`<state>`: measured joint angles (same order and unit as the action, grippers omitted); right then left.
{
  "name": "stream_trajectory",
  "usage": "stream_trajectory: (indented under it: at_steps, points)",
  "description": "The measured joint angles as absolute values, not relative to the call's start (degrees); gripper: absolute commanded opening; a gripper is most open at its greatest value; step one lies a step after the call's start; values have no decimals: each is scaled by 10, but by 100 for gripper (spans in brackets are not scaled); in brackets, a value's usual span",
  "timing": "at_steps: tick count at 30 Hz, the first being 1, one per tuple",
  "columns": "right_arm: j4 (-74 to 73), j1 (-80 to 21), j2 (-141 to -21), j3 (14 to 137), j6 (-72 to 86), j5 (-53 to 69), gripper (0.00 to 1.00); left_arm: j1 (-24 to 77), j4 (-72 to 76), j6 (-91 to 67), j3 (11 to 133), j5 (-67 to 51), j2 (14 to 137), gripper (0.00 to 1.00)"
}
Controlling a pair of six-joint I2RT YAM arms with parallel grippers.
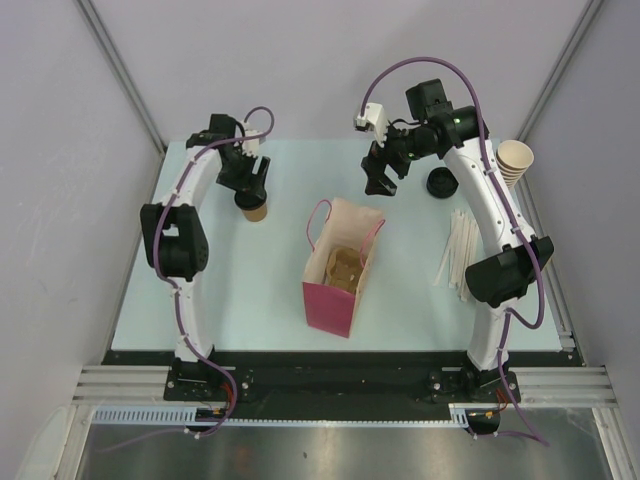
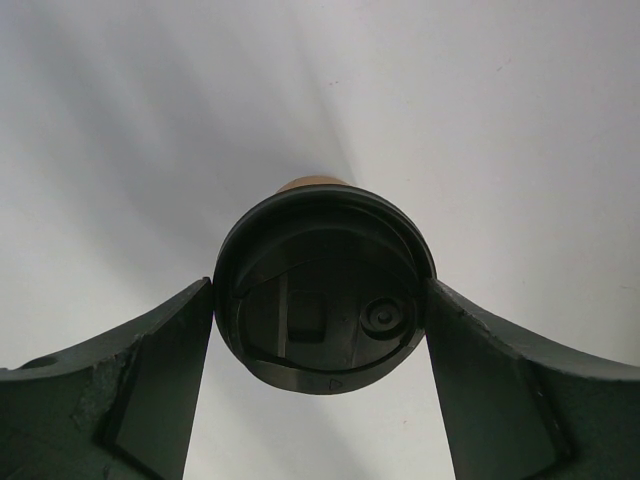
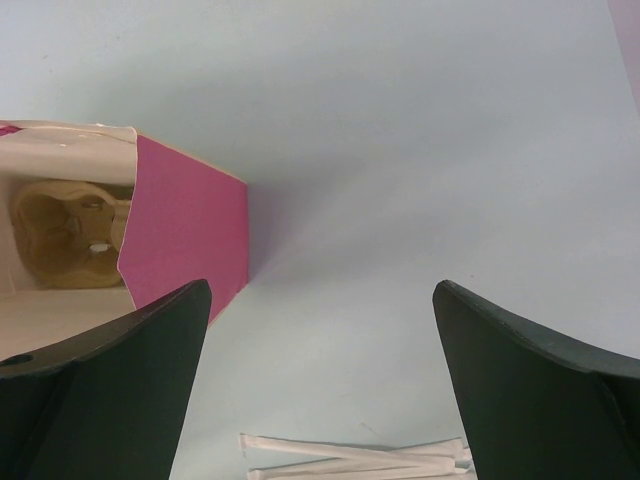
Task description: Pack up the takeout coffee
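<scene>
The takeout coffee (image 1: 254, 209), a tan paper cup with a black lid (image 2: 322, 290), stands on the table at the back left. My left gripper (image 1: 250, 190) is over it, and its fingers (image 2: 170, 370) press the lid's rim from both sides. My right gripper (image 1: 380, 187) is open and empty, hovering above the table behind the pink paper bag (image 1: 340, 270). The bag stands open in the middle with a brown pulp carrier (image 1: 342, 268) inside; both also show at the left of the right wrist view, the bag (image 3: 190, 230) around the carrier (image 3: 65, 235).
A stack of lidless tan cups (image 1: 517, 160) lies at the back right edge. A black lid (image 1: 441, 183) sits near it. Wrapped white straws (image 1: 458, 250) lie at the right and show in the right wrist view (image 3: 360, 458).
</scene>
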<state>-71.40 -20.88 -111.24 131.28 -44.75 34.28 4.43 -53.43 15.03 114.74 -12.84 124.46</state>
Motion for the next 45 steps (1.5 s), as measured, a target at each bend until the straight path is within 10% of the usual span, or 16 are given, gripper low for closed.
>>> stream_trajectory:
  at_steps: [21,30,45]
  points:
    - [-713,-208,-1112,1313,-424,350,98,44,-503,166,1080,-128,1201,35]
    - [-709,-208,-1112,1313,-417,350,98,44,-502,171,1076,-131,1199,73]
    - [-709,-208,-1112,1313,-417,350,98,44,-507,166,1076,-130,1199,100]
